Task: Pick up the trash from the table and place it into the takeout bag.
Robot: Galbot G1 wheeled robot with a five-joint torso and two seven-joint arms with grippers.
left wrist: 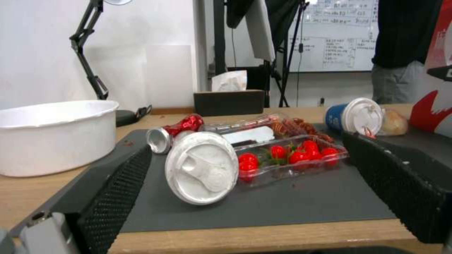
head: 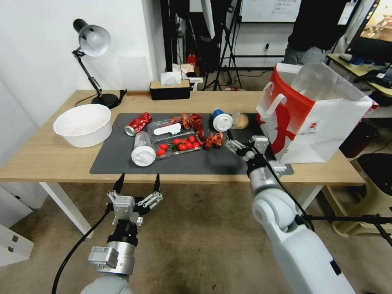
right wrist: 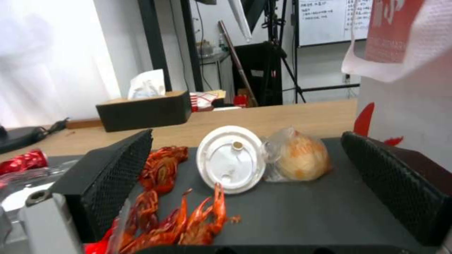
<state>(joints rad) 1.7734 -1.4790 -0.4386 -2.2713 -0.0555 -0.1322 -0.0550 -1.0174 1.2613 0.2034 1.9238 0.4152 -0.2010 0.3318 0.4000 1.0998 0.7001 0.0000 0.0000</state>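
Trash lies on the table's [head: 49, 159] dark grey mat [head: 118, 163]: a crushed red can [head: 138, 123], a clear white-lidded cup [head: 143, 150] on its side, a clear tray of tomatoes [head: 179, 145], red crayfish shells [head: 214, 139], a blue white-lidded cup [head: 221, 120] and a small clear bag [head: 240, 120]. The takeout bag [head: 314, 118] stands open at the mat's right end. My right gripper [head: 239, 145] hovers open over the mat beside the bag; the blue cup's lid [right wrist: 231, 158], clear bag [right wrist: 296, 158] and shells [right wrist: 169, 211] lie ahead between its fingers [right wrist: 113, 176]. My left gripper [head: 139, 181] hangs open in front of the table edge, facing the clear cup [left wrist: 202, 167].
A white round bowl [head: 83, 124] sits at the table's left, with a desk lamp [head: 93, 41] behind it and a black tissue box [head: 169, 87] at the back edge. Stands, cables and a person are in the room behind.
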